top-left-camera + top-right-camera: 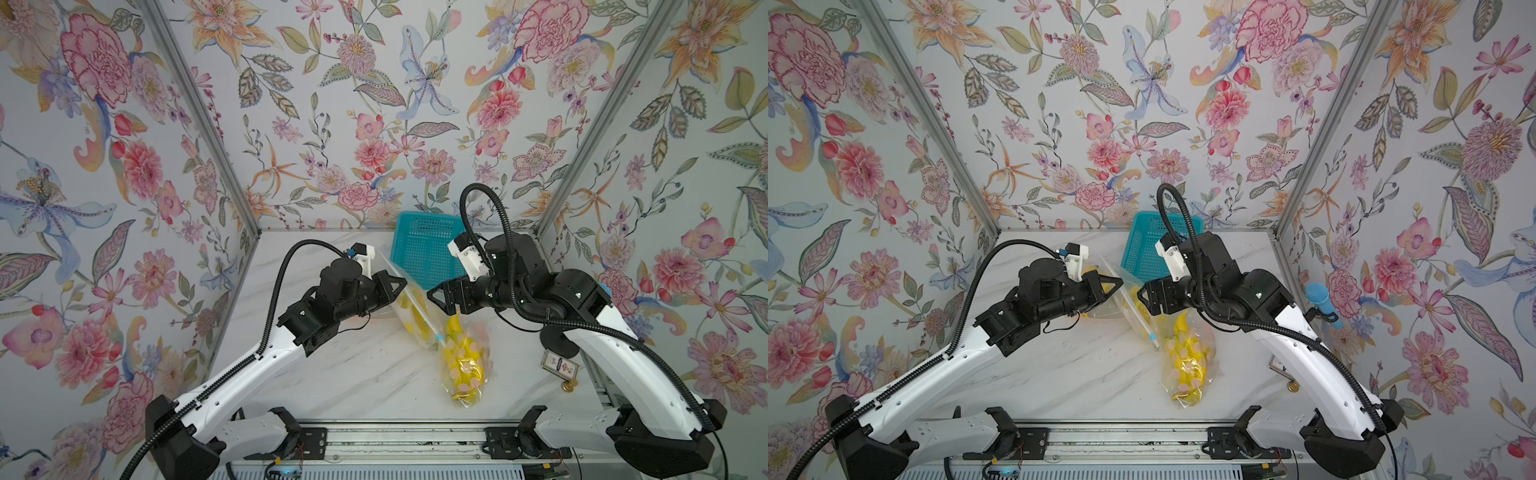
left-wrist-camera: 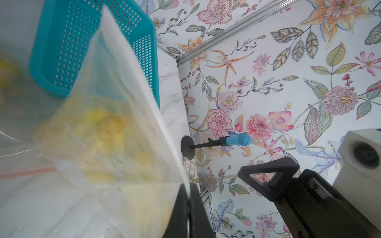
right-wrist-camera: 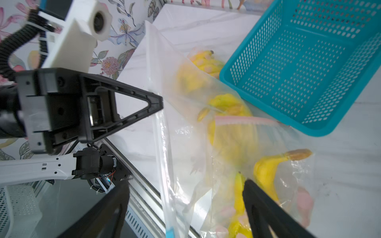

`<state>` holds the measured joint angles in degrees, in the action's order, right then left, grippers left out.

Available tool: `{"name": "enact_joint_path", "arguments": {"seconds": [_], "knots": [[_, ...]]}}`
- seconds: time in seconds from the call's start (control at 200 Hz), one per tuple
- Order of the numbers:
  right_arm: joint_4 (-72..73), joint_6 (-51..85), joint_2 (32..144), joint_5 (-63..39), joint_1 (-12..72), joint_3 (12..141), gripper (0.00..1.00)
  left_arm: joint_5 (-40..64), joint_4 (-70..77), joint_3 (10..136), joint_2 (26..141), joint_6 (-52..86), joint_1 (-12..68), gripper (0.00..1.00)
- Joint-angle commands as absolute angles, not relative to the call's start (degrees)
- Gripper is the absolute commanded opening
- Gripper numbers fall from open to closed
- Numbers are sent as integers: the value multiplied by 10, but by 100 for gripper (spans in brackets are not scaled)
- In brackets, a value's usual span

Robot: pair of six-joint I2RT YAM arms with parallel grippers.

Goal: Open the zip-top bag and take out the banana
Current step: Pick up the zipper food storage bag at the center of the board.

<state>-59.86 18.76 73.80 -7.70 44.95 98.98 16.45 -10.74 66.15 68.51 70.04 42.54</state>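
In both top views the left end effector (image 1: 402, 283) is pinched shut on the top strip of the zip-top bag (image 1: 409, 320). It holds the bag up off the counter (image 1: 332, 386), about midway across and nearer the far edge, just in front of the teal basket (image 1: 424, 253) at that edge. The blue slider (image 1: 439, 339) sits at the near end of the strip. The right end effector (image 1: 437, 303) hangs just beside the bag with its jaws spread wide, holding nothing. Yellow bananas (image 1: 459, 365) in crinkled clear film with pink spots lie from the slider toward the front edge. From up here I cannot tell whether that film belongs to the same bag.

From the left wrist, the two fingers (image 2: 178, 210) are closed together with the bag's edge running up between them. Blurred yellow shows through the plastic.

From the right wrist, the strip stands nearly upright in the left grip, and I see no gap along it. The bananas lie behind the film, just beside the basket's near corner.

To my eye the hold on the bag is set and the opening itself has not begun. The next move asks the free right end effector to close on the slider or the opposite lip and draw along the strip, with the left grip as the anchor.
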Motion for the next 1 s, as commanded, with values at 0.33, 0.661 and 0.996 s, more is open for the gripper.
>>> {"name": "enact_joint_path", "arguments": {"seconds": [0.33, 0.661, 0.996], "knots": [[-774, 137, 792, 28, 551, 1036, 98, 167, -129, 739, 736, 723, 407, 3], [-694, 155, 755, 47, 507, 927, 75, 191, -116, 687, 720, 737, 393, 3], [-643, 136, 804, -1, 512, 953, 76, 195, -110, 675, 718, 744, 392, 5]]}}
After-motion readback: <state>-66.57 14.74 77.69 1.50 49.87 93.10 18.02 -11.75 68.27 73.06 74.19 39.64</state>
